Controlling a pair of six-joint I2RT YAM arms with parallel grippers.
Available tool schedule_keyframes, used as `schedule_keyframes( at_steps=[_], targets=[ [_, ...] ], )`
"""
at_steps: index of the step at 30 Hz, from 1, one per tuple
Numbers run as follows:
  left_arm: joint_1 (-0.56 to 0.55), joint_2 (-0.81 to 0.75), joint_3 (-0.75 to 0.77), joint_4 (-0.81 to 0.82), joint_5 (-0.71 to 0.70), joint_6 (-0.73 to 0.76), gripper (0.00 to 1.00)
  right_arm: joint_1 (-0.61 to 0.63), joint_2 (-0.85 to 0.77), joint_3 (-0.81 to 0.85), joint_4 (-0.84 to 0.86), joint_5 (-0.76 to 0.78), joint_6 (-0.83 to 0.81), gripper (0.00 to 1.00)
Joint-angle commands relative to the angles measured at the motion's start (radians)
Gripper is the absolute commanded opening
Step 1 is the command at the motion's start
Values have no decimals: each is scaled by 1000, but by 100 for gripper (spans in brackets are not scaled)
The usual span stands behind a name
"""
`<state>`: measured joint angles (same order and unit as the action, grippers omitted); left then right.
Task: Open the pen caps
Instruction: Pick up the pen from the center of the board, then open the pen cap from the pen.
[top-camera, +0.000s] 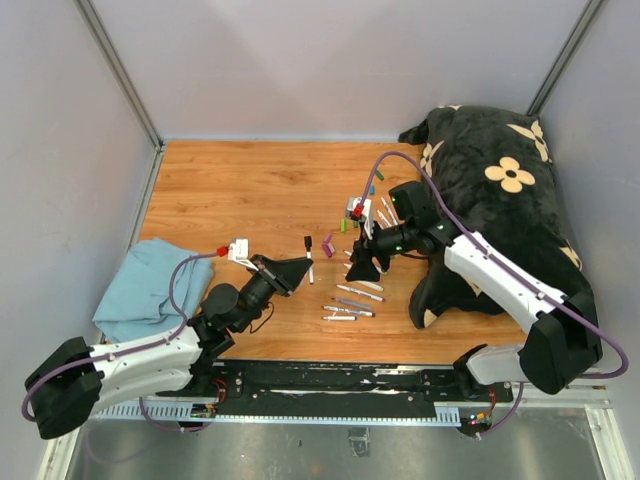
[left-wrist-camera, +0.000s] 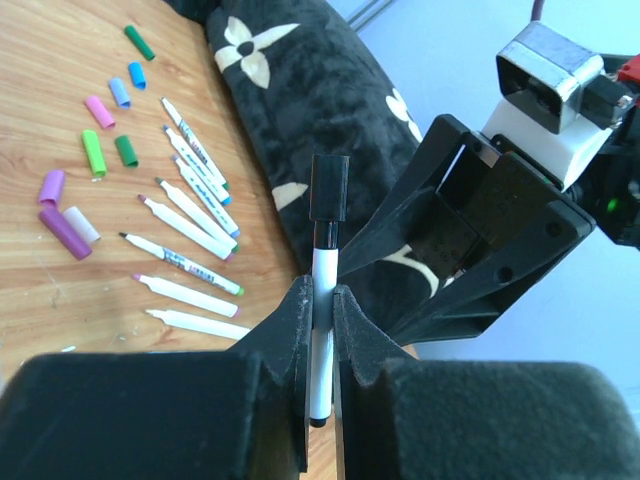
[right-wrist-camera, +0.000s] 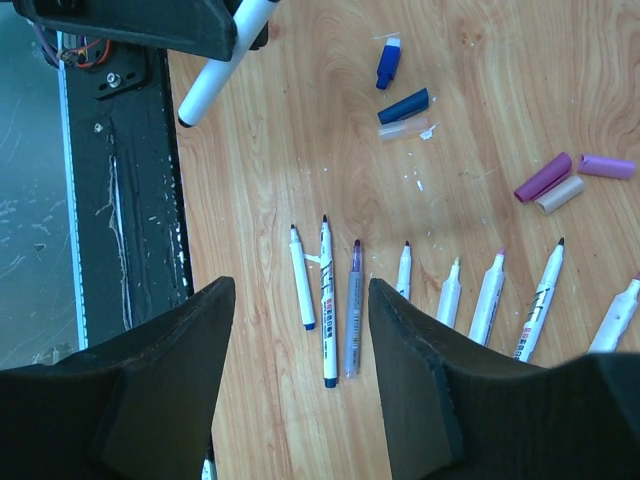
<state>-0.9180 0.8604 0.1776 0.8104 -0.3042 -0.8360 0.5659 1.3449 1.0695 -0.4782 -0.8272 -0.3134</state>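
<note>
My left gripper (left-wrist-camera: 320, 295) is shut on a white pen (left-wrist-camera: 322, 275) held upright, its black cap (left-wrist-camera: 328, 187) still on. In the top view this pen (top-camera: 309, 258) is above the table's middle. My right gripper (top-camera: 362, 268) is open and empty just right of it; one of its fingers (left-wrist-camera: 520, 250) shows behind the pen. In the right wrist view the open gripper (right-wrist-camera: 300, 290) hangs over uncapped pens (right-wrist-camera: 326, 300). Loose caps lie about: navy (right-wrist-camera: 403, 105), purple (right-wrist-camera: 542, 177), grey (right-wrist-camera: 560, 195), green (left-wrist-camera: 92, 152), pink (left-wrist-camera: 99, 110), blue (left-wrist-camera: 137, 74).
A black cushion with cream flowers (top-camera: 500, 200) fills the right side, under the right arm. A blue cloth (top-camera: 145, 285) lies at the left edge. A black rail (top-camera: 330, 378) runs along the near table edge. Several uncapped pens (top-camera: 350, 303) lie in a row.
</note>
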Motion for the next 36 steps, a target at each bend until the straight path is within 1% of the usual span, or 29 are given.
schedule_keyframes(
  at_steps=[1, 12, 15, 18, 22, 24, 30, 36],
  targets=[
    [-34, 17, -17, 130, -99, 25, 0, -32, -31, -21, 38, -72, 40, 57],
    [-81, 79, -23, 256, -165, 52, 0, -52, -9, -28, 80, -144, 99, 58],
    [-85, 117, -17, 309, -177, 67, 0, -83, -4, -37, 116, -199, 149, 59],
    [-86, 170, -4, 371, -185, 86, 0, -123, -8, -61, 178, -258, 215, 60],
    [-86, 256, 28, 444, -183, 107, 0, -161, -13, -84, 247, -300, 280, 61],
    [-86, 298, 45, 477, -181, 109, 0, -165, -13, -95, 282, -304, 313, 61],
    [-110, 410, 104, 557, -189, 125, 0, -166, -10, -171, 475, -324, 468, 61],
    [-161, 506, 161, 614, -220, 162, 0, -163, 6, -204, 579, -327, 579, 59]
  ],
)
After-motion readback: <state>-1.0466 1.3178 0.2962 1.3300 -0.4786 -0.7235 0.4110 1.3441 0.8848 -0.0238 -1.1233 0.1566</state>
